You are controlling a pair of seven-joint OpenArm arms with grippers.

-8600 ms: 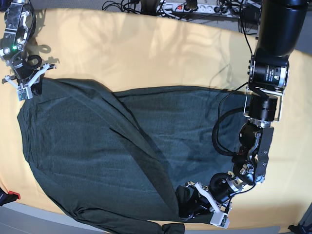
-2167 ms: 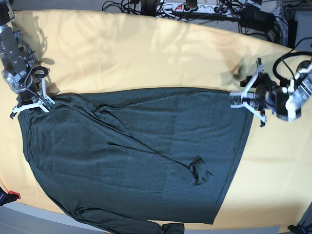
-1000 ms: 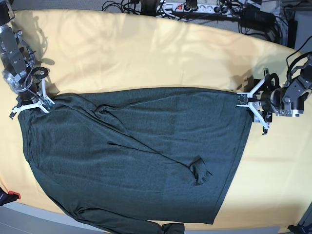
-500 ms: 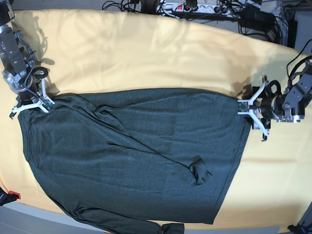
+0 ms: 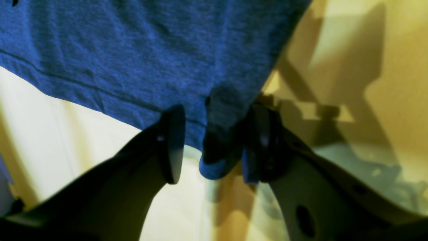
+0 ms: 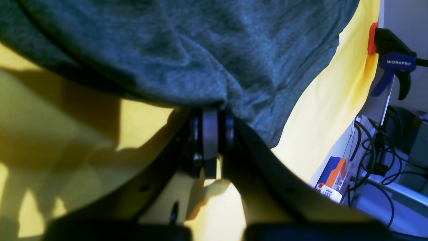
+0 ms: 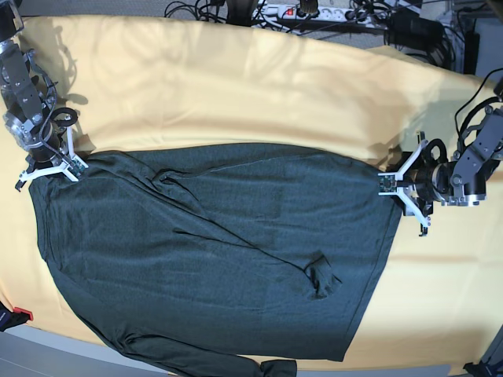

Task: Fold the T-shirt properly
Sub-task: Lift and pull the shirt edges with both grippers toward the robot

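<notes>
The T-shirt [image 7: 212,251] lies spread flat on the yellow-covered table [image 7: 236,86], dark teal-grey, heathered, thin and soft. Its long axis runs across the base view from side to side, hem toward the right edge of that view, shoulders toward the left. One long sleeve is folded diagonally over the body, its cuff [image 7: 321,276] resting near the middle-lower part. A second cuff pokes out at the bottom edge.

Now the corners. The right gripper [image 7: 49,161] sits at the upper left corner in the base view, and the right wrist view shows its fingers [image 6: 210,140] pressed together with shirt fabric [image 6: 187,53] bunching right at their tips: clamped on the cloth, by the look of it. Across the table, the left gripper [image 7: 401,187] is at the upper hem corner. In the left wrist view its fingers [image 5: 172,144] stand moderately apart, with a folded nub of the hem corner [image 5: 220,140] sitting between them, against one pad and clear of the other. Not pinched yet, I'd say.

So each arm has its own end of the same long edge, the shirt lying below both in the base view. My read: the left fingers need to close on that hem corner before the edge can be lifted and carried over. Thin knit like this could slip out of a shallow bite.
</notes>
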